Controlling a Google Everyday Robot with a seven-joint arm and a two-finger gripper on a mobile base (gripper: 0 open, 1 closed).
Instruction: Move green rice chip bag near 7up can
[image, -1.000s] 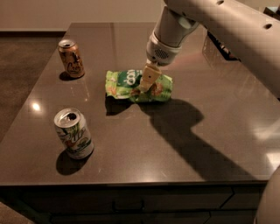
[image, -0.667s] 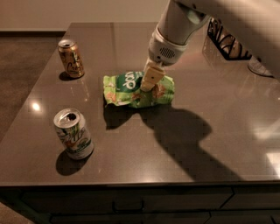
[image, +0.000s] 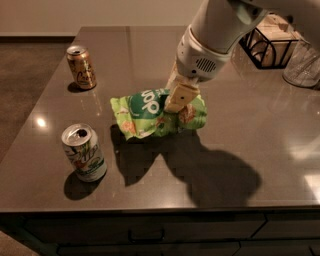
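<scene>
The green rice chip bag (image: 150, 114) is light green foil with a dark green oval logo, held off the dark tabletop (image: 250, 150) with its shadow below. My gripper (image: 176, 102) reaches down from the upper right and is shut on the bag's upper right part. The 7up can (image: 84, 152), white and silver with green markings, stands upright at the front left, to the lower left of the bag and apart from it.
A brown-gold can (image: 81, 67) stands at the back left. A black wire basket (image: 267, 42) and a clear glass vessel (image: 302, 62) stand at the back right. The table's front edge runs just below the 7up can.
The gripper has lifted the bag and carried it forward, closer to the 7up can. Both cans stay put.
</scene>
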